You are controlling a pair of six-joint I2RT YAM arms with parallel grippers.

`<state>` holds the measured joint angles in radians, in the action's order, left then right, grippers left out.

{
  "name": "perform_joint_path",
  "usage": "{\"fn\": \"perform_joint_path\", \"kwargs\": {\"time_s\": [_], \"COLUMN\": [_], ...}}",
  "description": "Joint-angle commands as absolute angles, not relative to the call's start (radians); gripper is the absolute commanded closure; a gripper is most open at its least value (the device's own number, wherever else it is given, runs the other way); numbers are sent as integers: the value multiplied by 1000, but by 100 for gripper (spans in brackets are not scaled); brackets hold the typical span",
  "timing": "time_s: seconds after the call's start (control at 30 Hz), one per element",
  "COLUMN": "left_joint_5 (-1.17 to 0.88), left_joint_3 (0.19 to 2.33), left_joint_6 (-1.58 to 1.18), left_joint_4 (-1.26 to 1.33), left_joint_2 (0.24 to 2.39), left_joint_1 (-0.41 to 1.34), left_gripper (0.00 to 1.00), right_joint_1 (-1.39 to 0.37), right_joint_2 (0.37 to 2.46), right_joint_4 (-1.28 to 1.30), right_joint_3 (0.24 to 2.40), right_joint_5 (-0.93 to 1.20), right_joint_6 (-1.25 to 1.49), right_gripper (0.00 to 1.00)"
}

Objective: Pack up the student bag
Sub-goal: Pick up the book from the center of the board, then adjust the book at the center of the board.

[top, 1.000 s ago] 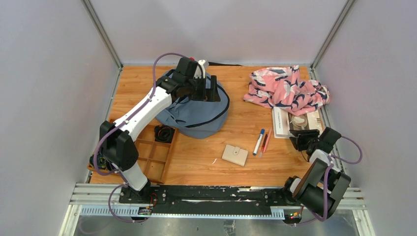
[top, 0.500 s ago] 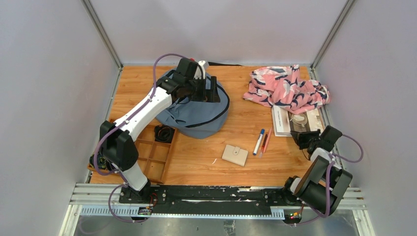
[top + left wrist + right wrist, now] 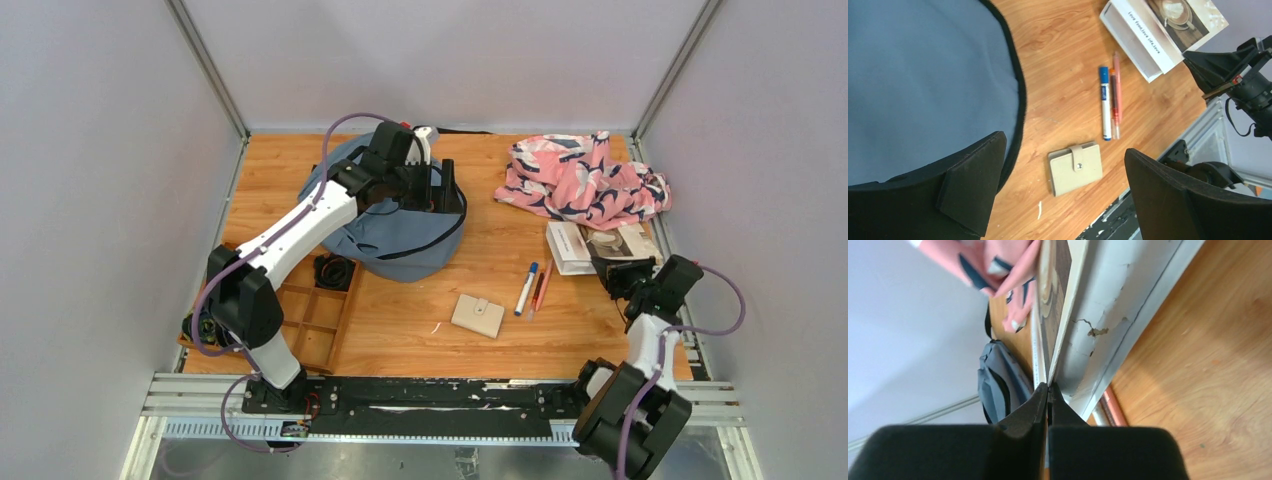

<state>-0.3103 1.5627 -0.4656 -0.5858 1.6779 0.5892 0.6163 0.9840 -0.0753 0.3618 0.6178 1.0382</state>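
The student bag (image 3: 400,235) is a grey-blue backpack slumped at the back left of the table, also seen in the left wrist view (image 3: 923,75) and, far off, in the right wrist view (image 3: 993,380). My left gripper (image 3: 440,192) hovers over the bag's right edge, wide open and holding nothing (image 3: 1062,151). My right gripper (image 3: 610,268) is at the near corner of a white book (image 3: 590,243) with a coffee picture (image 3: 1158,30). Its jaws are pressed together on the book's thin cover edge (image 3: 1048,387), and the book (image 3: 1098,330) is tipped up.
A beige snap wallet (image 3: 478,315) (image 3: 1075,167), a blue-capped marker (image 3: 526,288) (image 3: 1105,102) and an orange pen (image 3: 1116,90) lie mid-table. A pink patterned cloth (image 3: 580,180) is bunched at the back right. A wooden divided tray (image 3: 315,310) sits front left.
The right gripper has shut on the book's corner, and the book has shifted and tilted. The right arm has lifted its gripper a little. The left gripper has moved only slightly right, still over the bag's edge.
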Motion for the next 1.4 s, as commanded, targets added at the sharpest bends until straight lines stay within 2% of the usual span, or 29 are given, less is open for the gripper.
{"fn": "perform_joint_path", "kwargs": {"time_s": [0.0,0.17,0.4,0.57,0.73,0.87,1.13,1.23,1.27,1.33,1.37], "left_joint_5": [-372,-336,-425,-452,-458,-487,-571,-555,-548,-534,-529], "left_joint_3": [1591,1676,1628,1606,1553,1479,1370,1338,1330,1319,1316], "left_joint_6": [-477,-407,-444,-462,-503,-530,-498,-494,-495,-495,-493], "left_joint_4": [-543,-653,-627,-626,-618,-580,-581,-581,-576,-563,-562], "left_joint_2": [1710,1715,1634,1575,1531,1497,1518,1536,1541,1557,1567], "left_joint_1": [599,550,383,262,159,119,126,151,163,196,214], "left_gripper": [3,3,3,3,3,3,3,3,3,3,3], "right_joint_1": [628,580,400,105,-227,-347,-344,-335,-323,-298,-291], "right_joint_2": [857,859,825,915,1141,1365,1710,1793,1808,1796,1780], "right_joint_4": [34,23,70,15,-152,-136,-260,-252,-162,64,137], "right_joint_3": [391,488,648,778,930,1113,1188,1201,1222,1263,1274], "right_joint_5": [703,756,679,597,570,676,1152,1247,1233,1114,1043], "right_joint_6": [1058,1126,1160,1149,1096,989,930,869,800,641,596], "right_gripper": [100,100,100,100,100,100,100,100,90,55,41]}}
